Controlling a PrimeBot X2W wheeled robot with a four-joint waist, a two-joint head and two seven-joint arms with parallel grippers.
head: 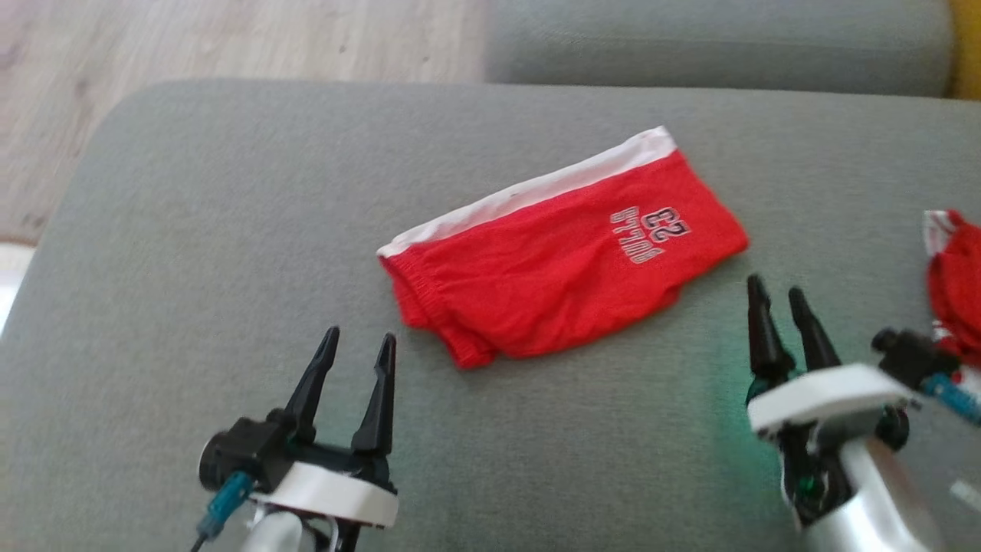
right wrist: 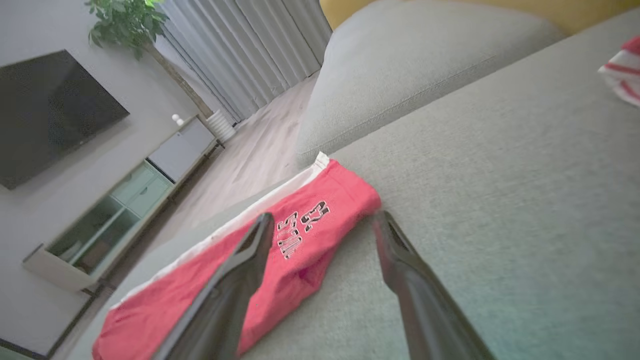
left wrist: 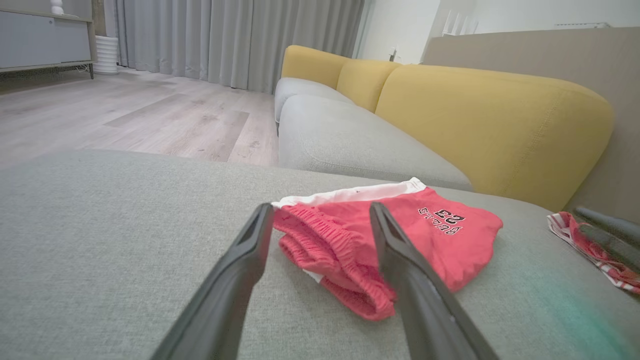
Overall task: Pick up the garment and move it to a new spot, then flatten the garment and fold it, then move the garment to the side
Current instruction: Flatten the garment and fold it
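Note:
Folded red shorts [head: 559, 261] with a white side stripe and a "23" print lie flat on the grey sofa cushion [head: 191, 230]. My left gripper [head: 360, 343] stands open near the shorts' waistband end, a little short of it. My right gripper [head: 778, 293] is open just off the shorts' printed corner, touching nothing. The left wrist view shows the elastic waistband of the shorts [left wrist: 360, 240] between and beyond my open left gripper [left wrist: 320, 210]. In the right wrist view the shorts [right wrist: 280, 250] run to the left of my open right gripper [right wrist: 322, 217].
A second red and white striped garment [head: 954, 268] lies at the cushion's right edge. Another grey cushion [head: 713, 38] sits behind, with yellow backrests [left wrist: 490, 120] beyond. Wooden floor [head: 191, 46] lies past the cushion's far left edge.

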